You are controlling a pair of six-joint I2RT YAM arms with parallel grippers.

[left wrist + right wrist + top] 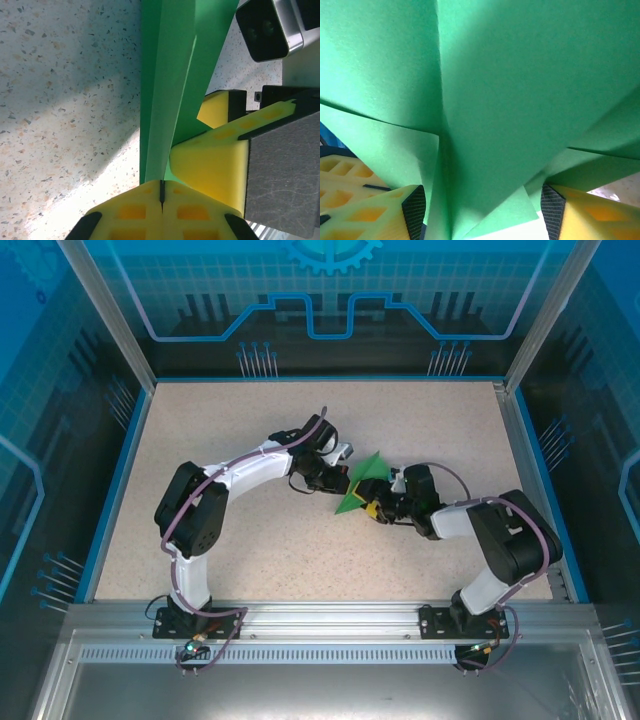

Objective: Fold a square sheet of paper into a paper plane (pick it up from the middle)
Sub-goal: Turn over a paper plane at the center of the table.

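Observation:
The bright green sheet of paper (pixel 362 483) is folded into a pointed paper plane shape and is held up over the middle of the table. My left gripper (pixel 340 480) comes in from the left. Its yellow fingertips (pixel 161 189) are shut on the bottom edge of the paper's folded ridge (pixel 167 85). My right gripper (pixel 380 504) sits just right of and below the paper and is open. In the right wrist view its ribbed pads (pixel 414 212) stand wide apart, with the creased green flaps (pixel 510 100) hanging between them (pixel 483 215). The right gripper's yellow fingers (pixel 215 162) lie close beside the left's.
The speckled beige tabletop (pixel 240 420) is ringed by a blue rim and metal posts. Both arms bend inward and meet near the centre. The right wrist camera housing (pixel 265 27) hangs close to the paper's upper edge.

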